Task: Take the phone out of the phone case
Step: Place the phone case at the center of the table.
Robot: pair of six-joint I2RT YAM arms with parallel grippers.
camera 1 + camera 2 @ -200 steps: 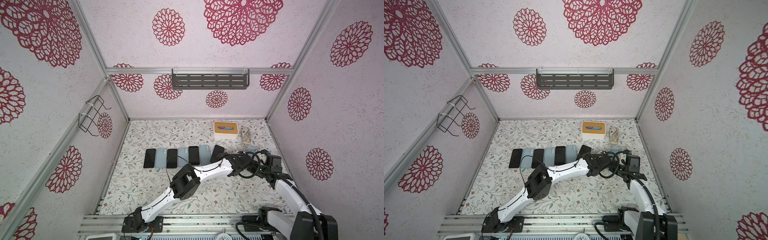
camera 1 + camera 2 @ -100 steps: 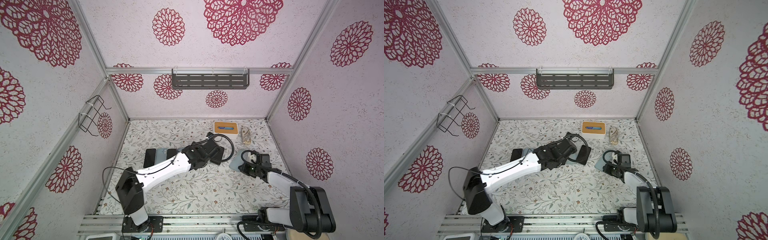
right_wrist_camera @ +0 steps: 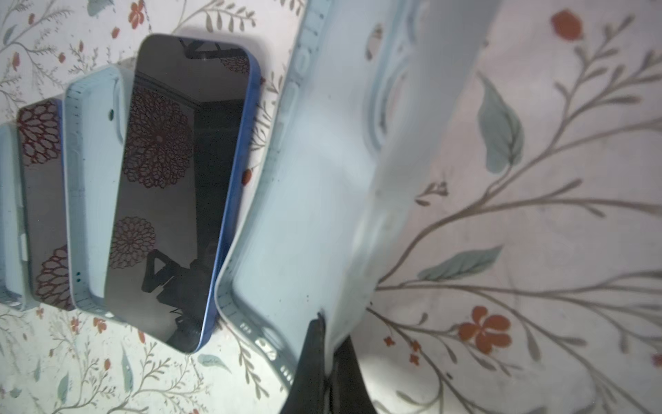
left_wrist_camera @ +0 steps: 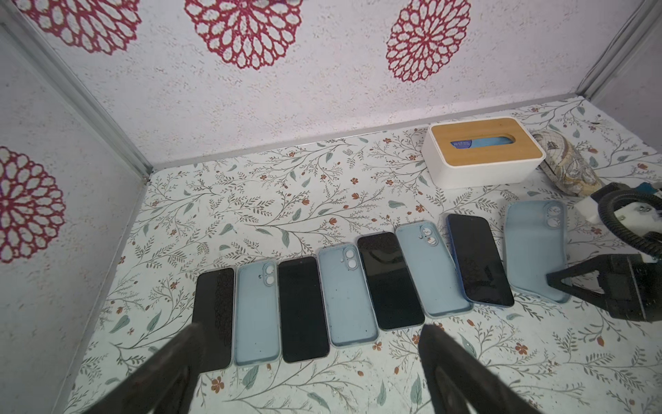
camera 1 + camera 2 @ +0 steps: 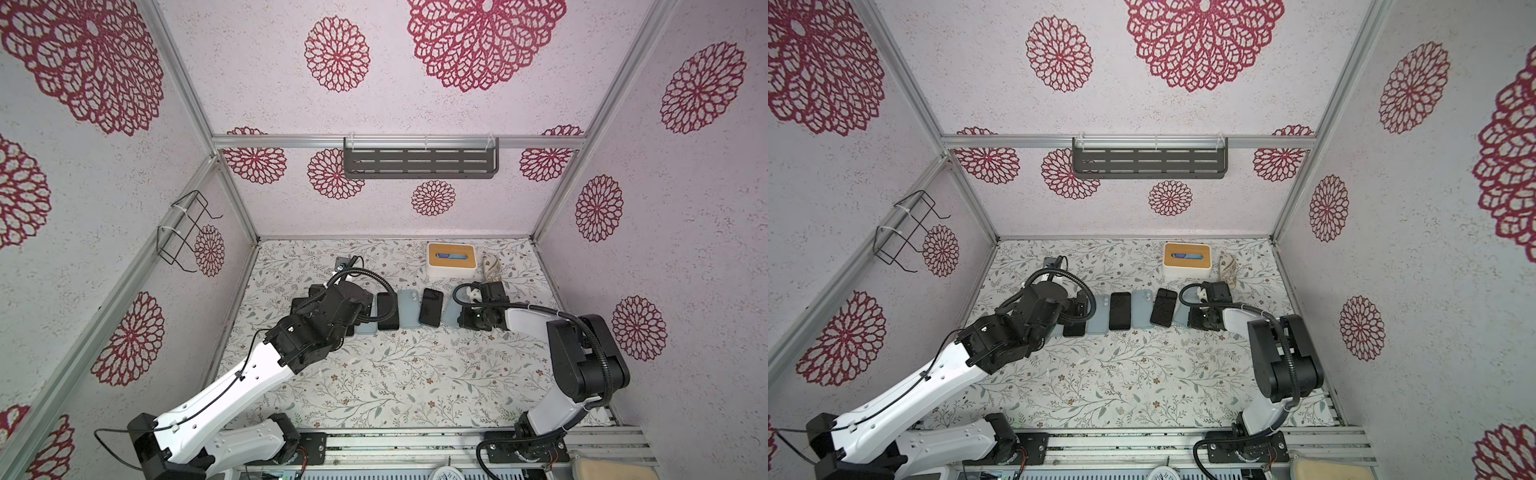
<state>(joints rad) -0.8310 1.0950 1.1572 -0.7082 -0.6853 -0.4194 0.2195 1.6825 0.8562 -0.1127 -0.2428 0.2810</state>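
You are looking at a row of dark phones and pale blue cases lying side by side across the middle of the tabletop (image 5: pixel 395 374) (four of each, alternating, in the left wrist view). Your right tool (image 3: pixel 327 338) is pinching the rim of the phone case (image 3: pixel 315 186) at the right end of that row, its jaws closed together on the thin wall near a corner. The case itself is sitting open side up and empty. The phone (image 3: pixel 179 172), blue-edged and screen up, is lying out of the case just left of it in the right wrist view, and it is resting partly over the next case (image 3: pixel 93 161). Your left tool (image 4: pixel 310 328) is hanging over the left part of the row with its fingers (image 4: pixel 161 369) spread wide apart, gripping nothing. A wood-topped tissue box (image 5: pixel 451 259) is sitting right of centre by the back wall in both top views.
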